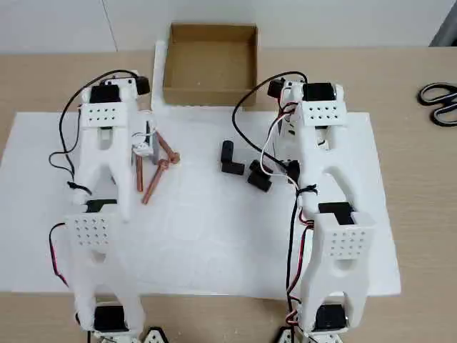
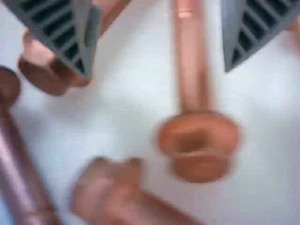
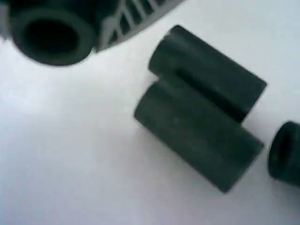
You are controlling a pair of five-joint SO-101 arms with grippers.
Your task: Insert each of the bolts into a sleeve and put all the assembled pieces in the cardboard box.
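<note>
The left gripper hangs spread wide over the bolts, which lie in a loose cluster on the white sheet in front of the box's left corner. One bolt lies between the jaws, touching neither. The sleeves lie in front of the box's right corner, two of them touching side by side. The right gripper sits just beside them — open or closed, I cannot tell. Scissors lie well right of the box.

Wooden table under white sheet; scissors nearby
</note>
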